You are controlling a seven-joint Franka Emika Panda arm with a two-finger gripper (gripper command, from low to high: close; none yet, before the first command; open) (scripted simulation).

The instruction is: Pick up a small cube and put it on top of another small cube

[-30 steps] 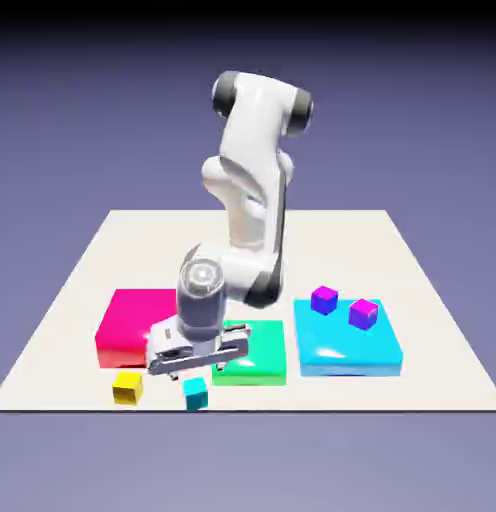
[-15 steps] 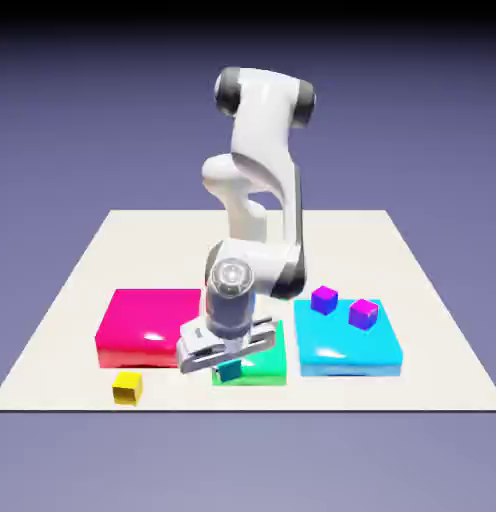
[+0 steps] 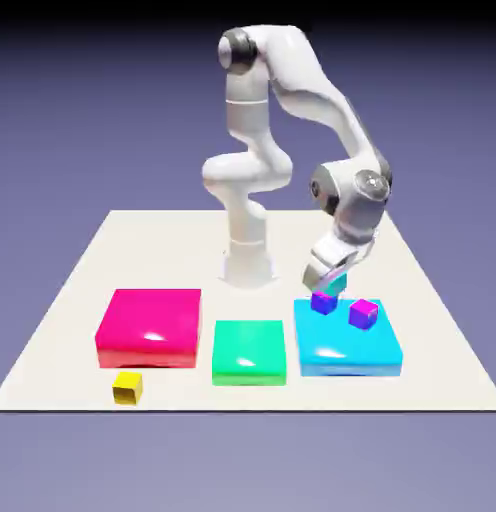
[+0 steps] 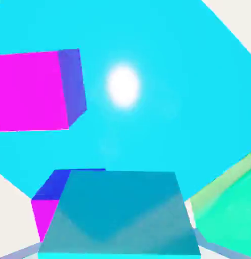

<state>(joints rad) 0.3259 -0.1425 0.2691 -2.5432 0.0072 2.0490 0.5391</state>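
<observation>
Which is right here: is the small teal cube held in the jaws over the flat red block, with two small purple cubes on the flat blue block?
Not quite: the exterior view shows the small teal cube held over the flat blue block, not the red one. The rest stands.

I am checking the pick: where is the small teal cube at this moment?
In the exterior view, the teal cube is right of centre, in the hand, by the left purple cube.
</observation>
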